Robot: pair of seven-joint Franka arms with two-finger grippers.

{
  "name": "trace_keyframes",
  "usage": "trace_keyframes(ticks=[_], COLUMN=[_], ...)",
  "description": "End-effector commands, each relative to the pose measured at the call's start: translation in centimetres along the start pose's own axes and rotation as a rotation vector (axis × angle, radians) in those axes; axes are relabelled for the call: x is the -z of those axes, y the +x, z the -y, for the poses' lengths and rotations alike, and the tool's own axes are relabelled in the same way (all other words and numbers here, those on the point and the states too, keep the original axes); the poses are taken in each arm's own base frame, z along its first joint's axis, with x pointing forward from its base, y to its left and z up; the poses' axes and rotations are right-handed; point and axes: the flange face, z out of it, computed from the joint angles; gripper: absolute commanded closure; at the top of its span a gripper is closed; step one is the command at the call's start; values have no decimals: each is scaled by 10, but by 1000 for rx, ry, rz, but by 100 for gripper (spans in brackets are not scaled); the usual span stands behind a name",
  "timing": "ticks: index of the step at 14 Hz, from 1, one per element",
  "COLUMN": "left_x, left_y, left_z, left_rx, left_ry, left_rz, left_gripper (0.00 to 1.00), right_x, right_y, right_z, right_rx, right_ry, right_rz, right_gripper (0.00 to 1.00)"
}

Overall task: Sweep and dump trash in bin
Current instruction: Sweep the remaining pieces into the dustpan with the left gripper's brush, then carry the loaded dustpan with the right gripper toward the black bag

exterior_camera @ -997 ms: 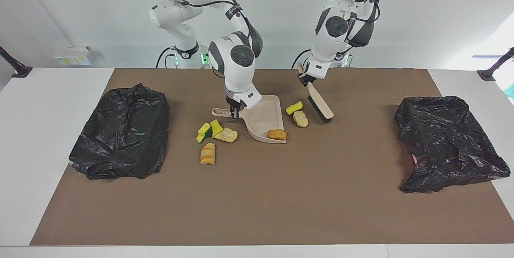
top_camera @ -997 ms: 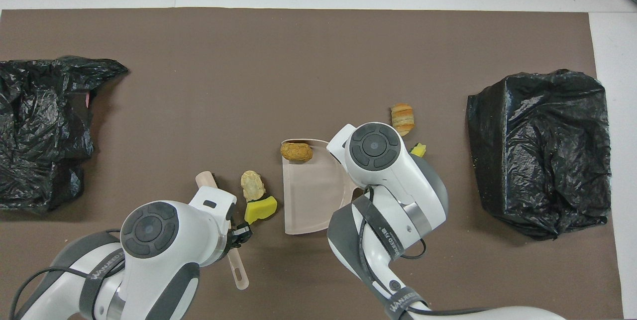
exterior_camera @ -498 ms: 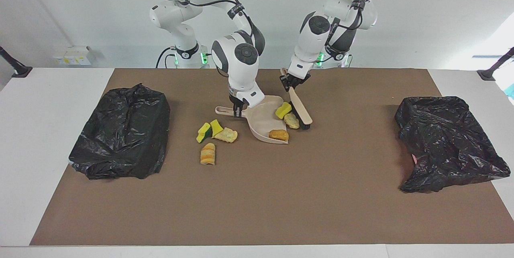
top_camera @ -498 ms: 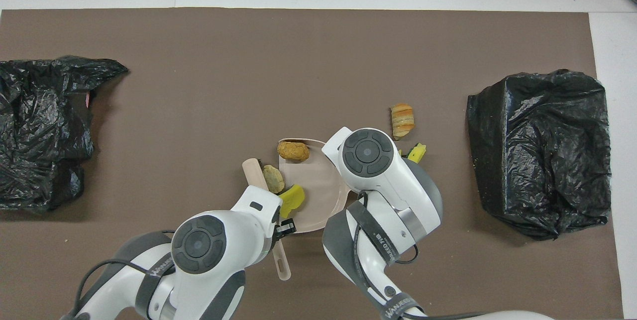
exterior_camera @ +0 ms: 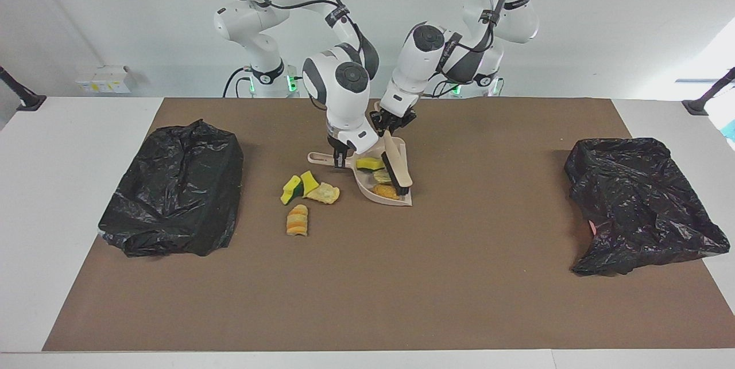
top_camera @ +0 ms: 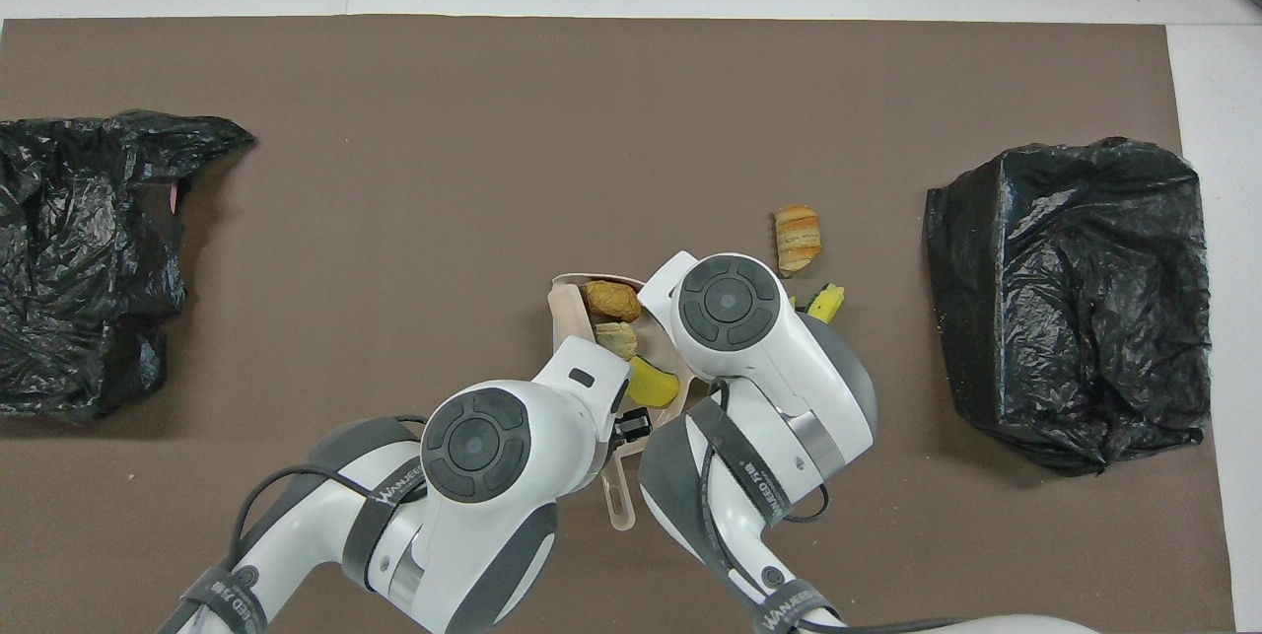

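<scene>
Toward the right arm's end of the brown mat [exterior_camera: 367, 288], a black bin bag [exterior_camera: 175, 188] bulked over a box shape; between it and the dustpan, loose trash: yellow-and-green sponge piece [exterior_camera: 291, 190] touching a yellow sponge piece [exterior_camera: 309, 182], beige lump [exterior_camera: 325, 193] just beside, striped orange bread-like chunk [exterior_camera: 297, 220] farther from the robots; right gripper [exterior_camera: 339, 162] clamped on the handle of the beige dustpan [exterior_camera: 396, 199], pan resting on the mat; inside the pan, more trash: yellow-green sponge piece [exterior_camera: 369, 163], beige lump, orange-brown chunk [exterior_camera: 383, 190]; left gripper [exterior_camera: 391, 121] closed tight on the handle of the beige brush [exterior_camera: 396, 167], black bristles down inside the pan against those scraps; toward the left arm's end, a second black bag [exterior_camera: 637, 205], crumpled and lower
</scene>
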Motion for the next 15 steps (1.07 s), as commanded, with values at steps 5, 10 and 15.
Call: trace_keyframes(ticks=[5, 10, 15], left_x=[50, 38, 21], left_y=[21, -3, -67], left_z=[62, 92, 59], left_rx=[-43, -88, -127], left_ry=[159, 247, 271], left_rz=[49, 27, 18], left_gripper=[100, 100, 100], right_x=[9, 65, 145], right_y=[-7, -78, -206], right_z=[3, -13, -24], right_rx=[-22, -84, -283], right_ry=[-13, -37, -56], right_rz=[-8, -51, -117], right_gripper=[100, 100, 100])
